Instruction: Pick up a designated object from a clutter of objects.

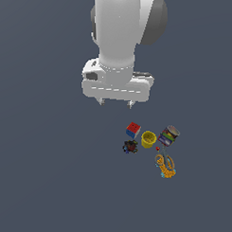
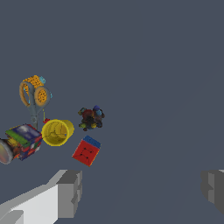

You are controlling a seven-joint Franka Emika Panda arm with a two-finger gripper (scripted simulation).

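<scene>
The designated object, a small purple-blue can (image 1: 169, 135) with red and green patches and a silvery lid, lies tilted on its side at the exterior view's right end of the clutter; it also shows in the wrist view (image 2: 22, 142). A yellow cup (image 1: 148, 139) (image 2: 57, 132) lies right beside it. My gripper (image 1: 116, 103) (image 2: 142, 192) hovers open and empty above the floor, clear of the clutter and offset toward the red-blue cube's side. Its fingers (image 2: 70, 192) stand wide apart.
The red-and-blue cube (image 1: 133, 130) (image 2: 86, 150) sits closest to the gripper. A dark small toy (image 1: 130, 146) (image 2: 92, 118) lies beside the cup. Orange-handled scissors (image 1: 165, 166) (image 2: 34, 94) lie at the cluster's far side. Everything rests on a plain dark grey floor (image 1: 54, 186).
</scene>
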